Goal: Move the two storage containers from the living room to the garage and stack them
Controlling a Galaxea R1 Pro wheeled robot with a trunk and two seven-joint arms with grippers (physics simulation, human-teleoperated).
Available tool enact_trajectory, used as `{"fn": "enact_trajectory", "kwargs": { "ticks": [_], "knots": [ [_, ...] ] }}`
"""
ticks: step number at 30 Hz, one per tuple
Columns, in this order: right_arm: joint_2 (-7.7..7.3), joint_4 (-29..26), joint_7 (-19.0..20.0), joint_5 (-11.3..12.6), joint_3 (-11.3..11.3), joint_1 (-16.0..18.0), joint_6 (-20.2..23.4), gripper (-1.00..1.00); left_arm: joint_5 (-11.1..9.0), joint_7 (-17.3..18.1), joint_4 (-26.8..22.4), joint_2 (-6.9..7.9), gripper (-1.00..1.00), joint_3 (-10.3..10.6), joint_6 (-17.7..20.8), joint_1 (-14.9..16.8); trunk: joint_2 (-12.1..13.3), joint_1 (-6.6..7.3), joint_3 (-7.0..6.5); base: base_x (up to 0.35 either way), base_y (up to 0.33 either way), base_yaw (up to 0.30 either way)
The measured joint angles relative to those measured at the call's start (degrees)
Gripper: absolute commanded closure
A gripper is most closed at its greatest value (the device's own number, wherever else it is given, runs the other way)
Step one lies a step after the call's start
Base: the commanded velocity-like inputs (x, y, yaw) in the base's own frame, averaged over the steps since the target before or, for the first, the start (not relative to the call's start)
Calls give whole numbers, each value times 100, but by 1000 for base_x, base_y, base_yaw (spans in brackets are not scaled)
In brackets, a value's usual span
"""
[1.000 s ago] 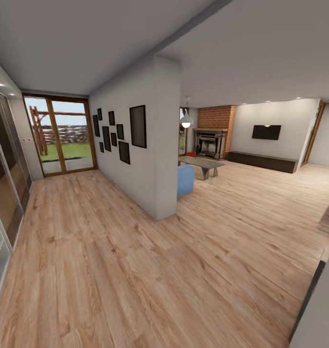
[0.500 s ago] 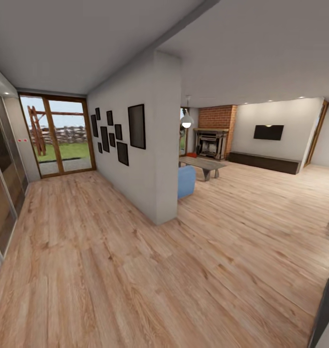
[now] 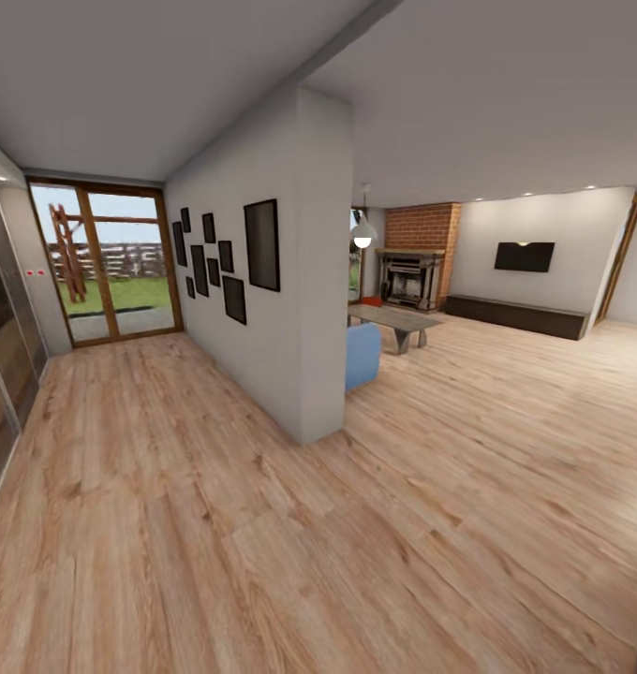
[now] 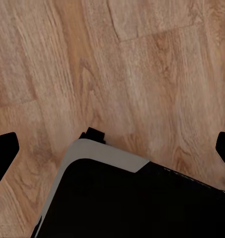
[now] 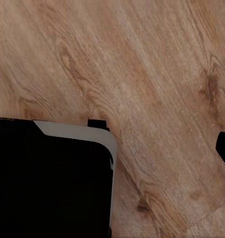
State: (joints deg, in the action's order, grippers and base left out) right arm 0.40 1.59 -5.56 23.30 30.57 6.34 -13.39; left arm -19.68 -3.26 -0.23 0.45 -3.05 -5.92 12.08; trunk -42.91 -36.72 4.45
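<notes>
Ahead, the head view looks across a light wood plank floor [image 3: 262, 524] split by a pale partition wall [image 3: 290, 281] hung with a cluster of dark picture frames [image 3: 227, 262]. Left of the wall a hallway runs to a wood-framed glass door [image 3: 103, 262] with grass and a fence beyond it. Right of the wall the living room [image 3: 487, 309] opens up: a red brick chimney [image 3: 422, 227] above a dark ornate fireplace [image 3: 407, 278], a wall-mounted television [image 3: 525, 256] over a long low dark cabinet [image 3: 515, 315], a low coffee table [image 3: 396, 320], a blue seat [image 3: 362, 354] just behind the wall's end, and a white pendant lamp [image 3: 362, 234]. A small orange-red patch [image 3: 371, 300] shows beside the fireplace, too small to tell whether it is one of the storage containers.

Both wrist views look down at planks and the robot's dark, grey-edged base [image 4: 122, 198]. The left gripper's [image 4: 112, 148] fingertips [image 4: 3, 148] sit at opposite edges of its view, spread wide with nothing between them. Only one fingertip [image 5: 224, 148] of the right gripper shows, so I cannot tell its jaw state.
</notes>
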Motion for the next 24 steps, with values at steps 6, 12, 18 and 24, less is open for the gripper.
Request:
{"fn": "enact_trajectory", "kwargs": {
  "ticks": [6,12,18,24],
  "knots": [
    [0,0,0,-1,6,0,-1,-100,14,0,-1,0,-100,6,16,0,0,0,0,323,0,0],
    [0,0,0,-1,7,0,0,-100,-1,-1,-1,0,-100,2,5,0,0,0,0,323,0,0],
    [0,0,0,-1,7,0,-2,-100,-10,-2,-2,0,-100,0,1,0,0,0,0,323,0,0],
    [0,0,0,-1,7,1,1,-100,-4,2,-3,0,-100,0,14,0,0,0,0,323,0,0]
  ]
}}
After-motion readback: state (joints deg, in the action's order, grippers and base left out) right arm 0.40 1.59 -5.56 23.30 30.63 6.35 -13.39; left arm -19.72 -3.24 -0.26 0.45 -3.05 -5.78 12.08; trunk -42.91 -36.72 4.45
